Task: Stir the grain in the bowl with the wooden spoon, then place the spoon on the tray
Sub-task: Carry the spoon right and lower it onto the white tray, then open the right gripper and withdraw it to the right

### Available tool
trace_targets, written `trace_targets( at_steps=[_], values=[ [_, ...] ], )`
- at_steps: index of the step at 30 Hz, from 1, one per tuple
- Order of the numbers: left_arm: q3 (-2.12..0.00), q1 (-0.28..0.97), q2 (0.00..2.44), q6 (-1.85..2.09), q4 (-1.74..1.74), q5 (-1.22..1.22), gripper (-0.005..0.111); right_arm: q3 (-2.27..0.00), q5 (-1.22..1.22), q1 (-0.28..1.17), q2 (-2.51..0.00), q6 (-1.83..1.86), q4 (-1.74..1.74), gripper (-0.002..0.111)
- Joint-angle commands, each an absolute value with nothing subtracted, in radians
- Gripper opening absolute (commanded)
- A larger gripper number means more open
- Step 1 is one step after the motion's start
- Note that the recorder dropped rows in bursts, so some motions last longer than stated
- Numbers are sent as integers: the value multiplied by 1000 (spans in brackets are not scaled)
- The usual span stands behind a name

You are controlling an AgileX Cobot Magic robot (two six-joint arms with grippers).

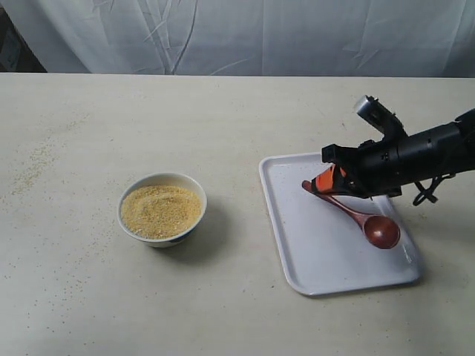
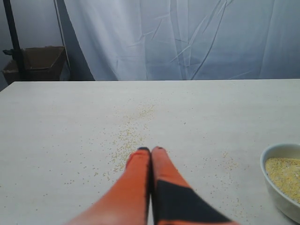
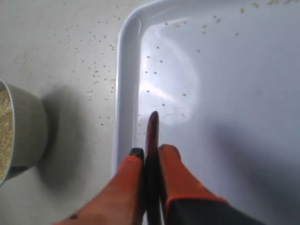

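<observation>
You get bright, soft, even light in all 3 views. The bowl (image 1: pixel 163 179) throws a faint shadow toward the tray (image 1: pixel 312 245), whose floor shows a white glare patch in the right wrist view. The fingers (image 2: pixel 136 187) blur close to each wrist lens.

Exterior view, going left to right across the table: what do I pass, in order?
bowl filled with grain → tray. The wooden spoon and the right tool gripping its handle both overlap the tray, so they have no separate place in the order.
</observation>
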State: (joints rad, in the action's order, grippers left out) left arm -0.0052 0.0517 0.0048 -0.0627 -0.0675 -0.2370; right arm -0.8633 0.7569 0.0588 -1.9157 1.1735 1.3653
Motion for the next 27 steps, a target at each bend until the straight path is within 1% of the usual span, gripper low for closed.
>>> trace_targets(
  at_steps=[1, 3, 5, 9, 13, 14, 16, 18, 19, 21, 23, 26, 27],
  values=[
    [0, 51, 0, -66, -68, -231, 0, -861, 749, 60, -1916, 1189, 1350, 33],
    [0, 51, 0, -66, -68, -231, 0, -861, 737, 60, -1916, 1189, 1333, 45],
    [0, 51, 0, -66, -68, -231, 0, -861, 698, 60, -1916, 1189, 1303, 49],
    [0, 51, 0, -66, -68, -231, 0, -863, 558, 58, -1861, 1087, 1127, 49],
    [0, 51, 0, -66, -68, -231, 0, -863, 527, 58, -1744, 961, 1009, 47],
    [0, 51, 0, -66, -68, -231, 0, -863, 540, 58, -1710, 926, 1009, 43],
    [0, 51, 0, -66, -68, -231, 0, -863, 599, 60, -1655, 880, 1014, 28],
    [0, 51, 0, -66, -68, -231, 0, -863, 699, 74, -1603, 874, 1014, 3],
    [0, 51, 0, -66, -68, -231, 0, -863, 750, 85, -1585, 874, 1008, 0],
    [0, 51, 0, -66, -68, -231, 0, -863, 828, 118, -1543, 874, 953, 0],
    [0, 51, 0, -66, -68, -231, 0, -863, 855, 149, -1498, 836, 815, 0],
    [0, 51, 0, -66, -68, -231, 0, -863, 844, 166, -1430, 521, 441, 0],
    [0, 51, 0, -66, -68, -231, 0, -863, 844, 160, -1403, 355, 281, 0]
  ],
)
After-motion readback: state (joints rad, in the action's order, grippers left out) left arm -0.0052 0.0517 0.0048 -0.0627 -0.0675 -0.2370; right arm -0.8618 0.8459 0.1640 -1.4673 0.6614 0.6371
